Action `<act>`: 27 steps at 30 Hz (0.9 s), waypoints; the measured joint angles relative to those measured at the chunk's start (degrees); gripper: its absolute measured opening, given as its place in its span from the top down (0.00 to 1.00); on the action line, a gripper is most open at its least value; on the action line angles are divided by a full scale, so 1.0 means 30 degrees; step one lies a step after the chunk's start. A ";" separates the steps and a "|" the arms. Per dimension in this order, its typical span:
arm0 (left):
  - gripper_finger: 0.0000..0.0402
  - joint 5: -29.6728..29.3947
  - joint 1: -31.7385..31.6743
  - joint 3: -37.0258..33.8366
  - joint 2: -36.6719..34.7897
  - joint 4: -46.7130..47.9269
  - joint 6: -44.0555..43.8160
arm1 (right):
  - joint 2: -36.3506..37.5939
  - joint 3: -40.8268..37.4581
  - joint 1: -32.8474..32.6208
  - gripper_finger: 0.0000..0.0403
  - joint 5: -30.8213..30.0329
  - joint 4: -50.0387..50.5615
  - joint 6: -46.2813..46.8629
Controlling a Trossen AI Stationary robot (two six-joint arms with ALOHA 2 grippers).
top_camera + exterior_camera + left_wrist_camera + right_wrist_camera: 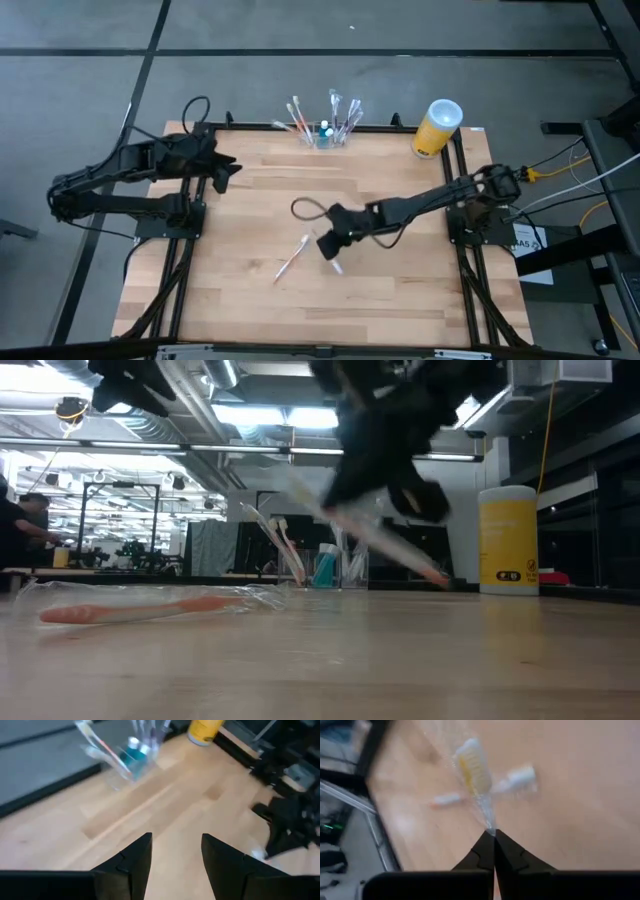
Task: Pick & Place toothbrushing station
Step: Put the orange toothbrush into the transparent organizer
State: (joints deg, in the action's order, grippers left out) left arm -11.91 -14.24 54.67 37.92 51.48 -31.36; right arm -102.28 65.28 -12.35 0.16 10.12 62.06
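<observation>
The holder [324, 135] sits at the far edge of the surface [250, 300], with several brushes already in it. The right pincer [493, 834], near the middle, is clenched on a wrapped brush [472, 772]. Another brush [291, 258] lies just beside it, waiting. The left pincer [176, 851] waits released, left of the holder.

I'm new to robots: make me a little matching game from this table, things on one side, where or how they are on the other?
Things:
1. yellow cylinder
2. toothbrushing station
3. right pincer
4. left pincer

Places or states:
a. open, above bare wood near the table's left edge
b. middle of the far edge, toothbrushes standing in it
c. far right corner of the table
d. shut on a wrapped toothbrush, mid-table

Pairs: 1-c, 2-b, 3-d, 4-a
</observation>
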 joint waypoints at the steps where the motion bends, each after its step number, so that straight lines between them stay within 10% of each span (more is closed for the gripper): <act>1: 0.59 0.0410 0.0001 -0.0170 0.0076 -0.0373 -0.0169 | 0.0487 -0.0006 0.0163 0.99 -0.0253 -0.0100 -0.0310; 10: 0.53 0.5358 0.0007 -0.2578 0.3143 -0.9833 -0.0172 | 0.1875 -0.0018 0.2043 1.00 0.0056 -0.1765 -0.2403; 27: 0.48 0.8405 0.0423 -0.2619 0.8136 -1.7245 0.1168 | 0.2142 0.3045 0.2994 1.00 0.0029 -0.1025 -0.4873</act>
State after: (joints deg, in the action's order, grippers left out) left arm 13.30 -12.97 46.81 62.33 -0.25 -27.85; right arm -95.85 74.41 -3.37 0.25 7.05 47.44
